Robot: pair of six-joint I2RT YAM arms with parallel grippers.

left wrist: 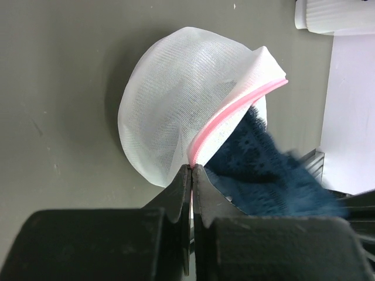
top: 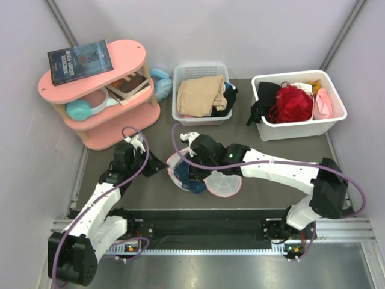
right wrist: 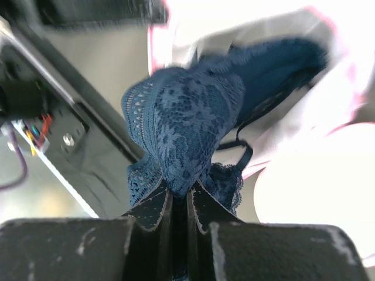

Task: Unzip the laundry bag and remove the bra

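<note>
The laundry bag lies unzipped on the dark mat between the two arms. In the left wrist view it is a white mesh dome with its pink zipper rim gaping. My left gripper is shut on that pink rim at the bag's left end. The navy lace bra spills out of the opening. My right gripper is shut on a bunched fold of the bra, with a thin dark strap trailing back into the bag. From above, the bra shows under the right wrist.
A pink three-tier shelf with books and blue headphones stands at the back left. A white basket holds tan clothing. A white bin at the back right holds red and black garments. A metal rail runs along the near edge.
</note>
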